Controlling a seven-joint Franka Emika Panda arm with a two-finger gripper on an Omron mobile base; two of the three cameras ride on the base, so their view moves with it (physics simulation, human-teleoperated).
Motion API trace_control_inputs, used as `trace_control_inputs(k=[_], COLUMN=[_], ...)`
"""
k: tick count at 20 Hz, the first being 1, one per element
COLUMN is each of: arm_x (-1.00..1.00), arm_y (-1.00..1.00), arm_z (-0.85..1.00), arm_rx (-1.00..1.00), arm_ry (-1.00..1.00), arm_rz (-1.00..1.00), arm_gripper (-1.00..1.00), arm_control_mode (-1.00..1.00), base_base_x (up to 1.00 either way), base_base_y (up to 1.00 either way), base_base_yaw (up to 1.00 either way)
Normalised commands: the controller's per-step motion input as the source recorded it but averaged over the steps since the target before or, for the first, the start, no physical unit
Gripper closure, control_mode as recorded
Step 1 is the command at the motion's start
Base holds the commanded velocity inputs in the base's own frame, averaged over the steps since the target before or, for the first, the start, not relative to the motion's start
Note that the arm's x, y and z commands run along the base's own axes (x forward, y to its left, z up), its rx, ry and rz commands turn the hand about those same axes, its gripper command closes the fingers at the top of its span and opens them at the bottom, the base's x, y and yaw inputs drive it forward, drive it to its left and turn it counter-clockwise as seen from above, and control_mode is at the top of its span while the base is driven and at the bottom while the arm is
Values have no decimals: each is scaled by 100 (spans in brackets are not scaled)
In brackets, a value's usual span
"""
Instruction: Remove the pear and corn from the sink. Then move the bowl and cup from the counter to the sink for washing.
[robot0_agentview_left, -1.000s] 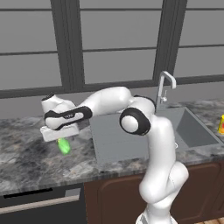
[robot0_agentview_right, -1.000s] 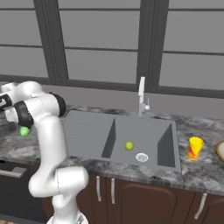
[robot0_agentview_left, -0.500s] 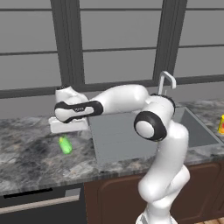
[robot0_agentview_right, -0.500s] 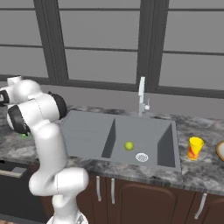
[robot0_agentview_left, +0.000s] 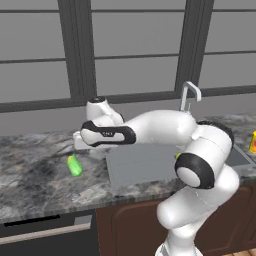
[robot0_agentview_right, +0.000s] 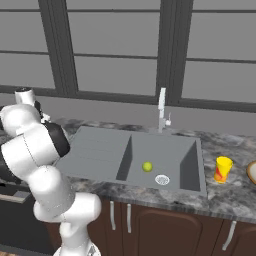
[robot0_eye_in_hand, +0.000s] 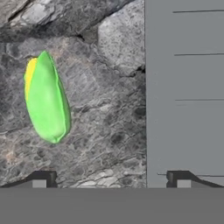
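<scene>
The bright green corn (robot0_agentview_left: 75, 165) lies on the marble counter left of the sink (robot0_agentview_left: 145, 167). My gripper (robot0_agentview_left: 81, 147) hovers just above and to the right of it, open, with nothing between its fingers. In the hand view the corn (robot0_eye_in_hand: 46, 103) sits off to the left of the open gripper (robot0_eye_in_hand: 109, 179), beside the sink's ribbed drainboard (robot0_eye_in_hand: 183, 87). The yellow-green pear (robot0_agentview_right: 147, 166) rests in the basin of the sink (robot0_agentview_right: 95, 152) near the round drain. The yellow cup (robot0_agentview_right: 223, 169) stands on the counter right of the sink, and the bowl (robot0_agentview_right: 251, 172) shows at the right edge.
A chrome faucet (robot0_agentview_right: 162, 110) rises behind the basin. Dark window frames run along the wall behind the counter. My arm's elbow (robot0_agentview_left: 200, 165) hangs over the sink's front edge. Below the counter are brown cabinet doors (robot0_agentview_right: 150, 222).
The open hand has drifted right, away from the corn and toward the drainboard, and the elbow has swung out over the sink. The corn stays on the counter.
</scene>
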Motion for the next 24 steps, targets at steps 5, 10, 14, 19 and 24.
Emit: trace_control_inputs(k=[5, 10, 14, 19, 24], arm_x=[-13, -13, -12, -6, -2], arm_y=[-57, -60, -61, -60, -61], arm_z=[25, 23, 20, 13, 11], arm_rx=[5, 3, 0, 0, 0], arm_ry=[-5, -2, -1, 0, 0], arm_rz=[10, 8, 8, 7, 7], arm_gripper=[-100, -100, -100, -100, -100], arm_control_mode=[-100, -100, -100, -100, -100], base_base_x=[0, 0, 0, 0, 0], base_base_y=[0, 0, 0, 0, 0], base_base_yaw=[0, 0, 0, 0, 0])
